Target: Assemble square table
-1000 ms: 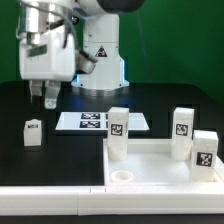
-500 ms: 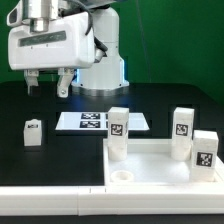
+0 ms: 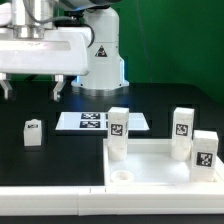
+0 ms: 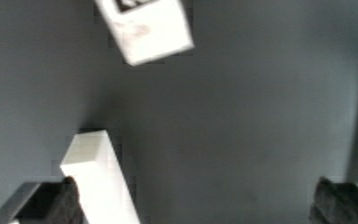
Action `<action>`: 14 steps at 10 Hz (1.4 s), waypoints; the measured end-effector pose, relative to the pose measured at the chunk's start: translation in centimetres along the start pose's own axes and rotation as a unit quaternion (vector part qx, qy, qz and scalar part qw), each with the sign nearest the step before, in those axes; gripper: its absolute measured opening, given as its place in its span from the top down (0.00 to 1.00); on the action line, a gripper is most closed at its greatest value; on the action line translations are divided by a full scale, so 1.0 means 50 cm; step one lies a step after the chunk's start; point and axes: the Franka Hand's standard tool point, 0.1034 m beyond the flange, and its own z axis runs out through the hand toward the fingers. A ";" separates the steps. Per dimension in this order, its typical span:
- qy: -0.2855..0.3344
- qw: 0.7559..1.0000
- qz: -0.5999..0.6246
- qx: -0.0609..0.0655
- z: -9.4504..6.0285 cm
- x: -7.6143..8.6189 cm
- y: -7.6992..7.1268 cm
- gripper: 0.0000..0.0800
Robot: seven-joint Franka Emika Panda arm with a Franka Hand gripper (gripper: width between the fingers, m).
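The table top [image 3: 160, 165] lies at the exterior view's lower right, on the black table [image 3: 60, 160], with three legs [image 3: 118, 133] standing upright in its corners and the near corner socket [image 3: 122, 177] empty. You have one loose leg [image 3: 33, 133] left, lying on its side well apart on the exterior view's left, tag facing up. The gripper [image 3: 30, 90] hangs above and behind that leg with its jaws spread wide and nothing between them. The step in hand looks like fetching this last leg, so line the fingers [image 3: 57, 89] up squarely over it before you descend, and close on its flat sides rather than on a corner, since a chunky block will twist if pinched askew. Come down straight; a sideways brush could shift it. In the wrist view a white tagged piece [image 4: 149, 30] and a white edge [image 4: 96, 180] show, but which parts they are you cannot tell. The marker board [image 3: 90, 121] lies between leg and top; carry the leg clear of it. The top's tray holds only its legs.
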 end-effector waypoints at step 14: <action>-0.095 0.989 -0.114 0.012 0.096 -0.025 -0.038 0.19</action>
